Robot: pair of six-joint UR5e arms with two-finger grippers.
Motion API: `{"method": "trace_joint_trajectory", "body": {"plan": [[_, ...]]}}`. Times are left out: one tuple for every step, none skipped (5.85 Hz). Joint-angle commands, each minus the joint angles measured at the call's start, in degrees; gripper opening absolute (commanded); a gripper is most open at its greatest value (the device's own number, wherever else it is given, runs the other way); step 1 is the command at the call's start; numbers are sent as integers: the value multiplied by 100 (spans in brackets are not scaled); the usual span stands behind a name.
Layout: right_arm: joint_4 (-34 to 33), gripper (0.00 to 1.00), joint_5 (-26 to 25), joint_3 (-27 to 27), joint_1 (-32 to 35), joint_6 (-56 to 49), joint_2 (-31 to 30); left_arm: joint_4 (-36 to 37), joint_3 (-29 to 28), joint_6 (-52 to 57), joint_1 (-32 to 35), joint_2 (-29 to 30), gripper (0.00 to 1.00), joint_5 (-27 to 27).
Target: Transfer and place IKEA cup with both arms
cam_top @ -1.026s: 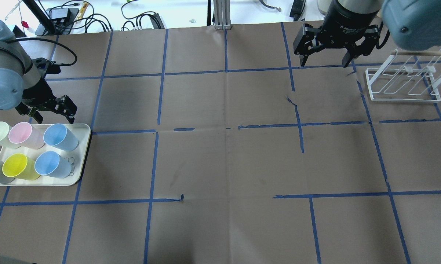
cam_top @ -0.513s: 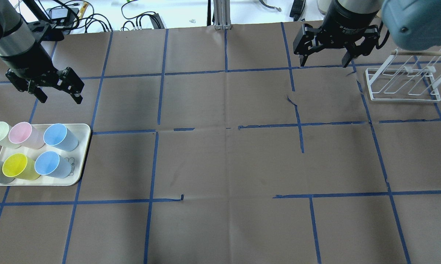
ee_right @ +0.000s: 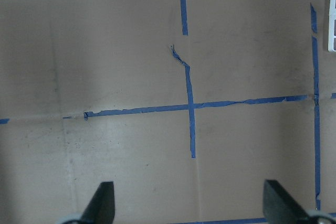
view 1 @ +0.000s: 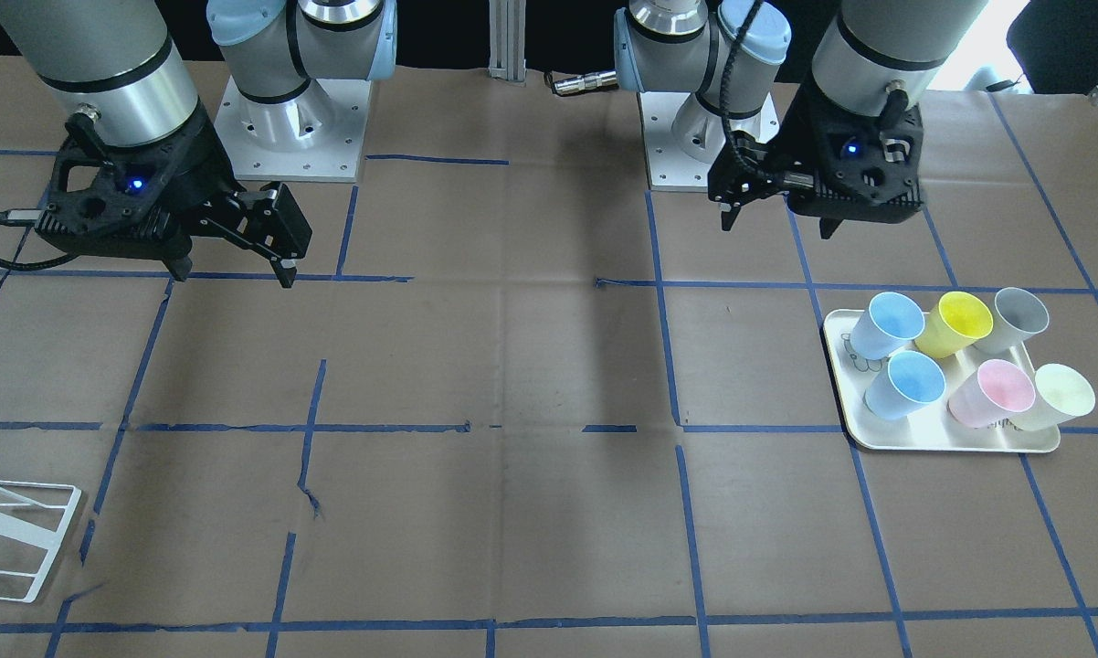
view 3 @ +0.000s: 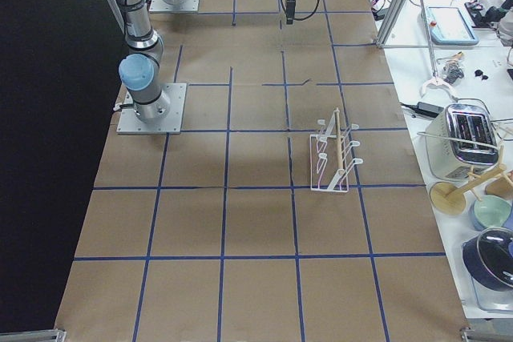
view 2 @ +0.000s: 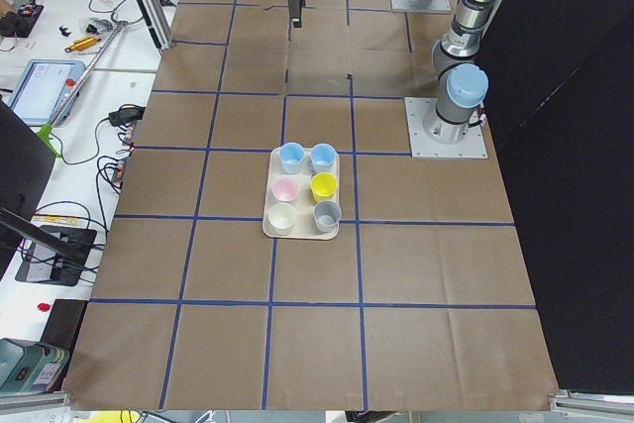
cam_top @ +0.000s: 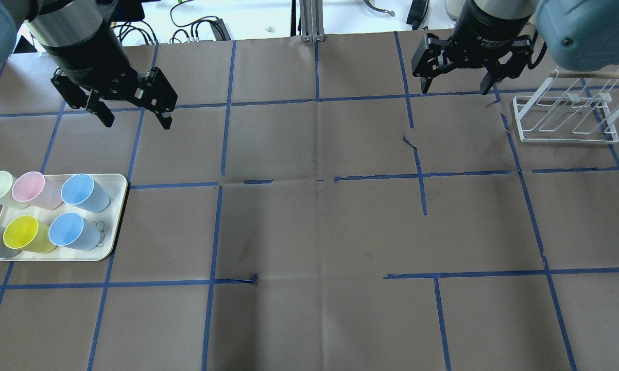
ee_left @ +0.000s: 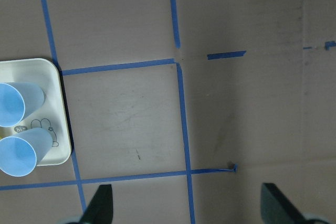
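Note:
Two alike pale-blue IKEA cups (cam_top: 85,192) (cam_top: 74,231) stand on a cream tray (cam_top: 115,216) at the table's left, with pink, yellow, cream and grey cups. They also show in the front view (view 1: 887,324) (view 1: 905,384) and at the left edge of the left wrist view (ee_left: 18,109) (ee_left: 23,150). My left gripper (cam_top: 137,123) (view 1: 777,227) is open and empty, raised above the table, well beyond the tray. My right gripper (cam_top: 454,90) (view 1: 235,274) is open and empty, high at the far right.
A white wire rack (cam_top: 567,116) (view 1: 10,539) stands at the far right, just right of the right gripper. Blue tape lines grid the brown paper. Cables and devices lie beyond the table's far edge.
My left gripper has risen from just behind the tray and moved away from it, toward the far side and to the right. It stays open. The right arm has not moved.

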State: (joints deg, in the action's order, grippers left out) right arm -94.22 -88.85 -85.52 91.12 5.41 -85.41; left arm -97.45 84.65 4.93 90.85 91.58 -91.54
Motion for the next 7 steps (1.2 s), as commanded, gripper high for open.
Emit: {"method": "trace_joint_trajectory", "body": {"plan": [[0, 100, -1, -9, 2, 4, -2, 215, 592, -107, 178, -322, 98, 14], [0, 100, -1, 0, 2, -4, 7, 287, 980, -107, 56, -681, 98, 40], [0, 100, -1, 0, 2, -5, 7, 392, 975, -89, -249, -711, 98, 101], [0, 100, -1, -9, 2, 4, 7, 393, 992, -98, -296, -694, 98, 250], [0, 100, -1, 0, 2, -4, 7, 419, 949, -98, -296, -615, 98, 216], [0, 100, 8, 0, 2, 4, 7, 698, 992, -124, -296, -606, 98, 207], [0, 100, -1, 0, 2, 4, 7, 736, 1036, -133, -288, -658, 98, 207]]}}
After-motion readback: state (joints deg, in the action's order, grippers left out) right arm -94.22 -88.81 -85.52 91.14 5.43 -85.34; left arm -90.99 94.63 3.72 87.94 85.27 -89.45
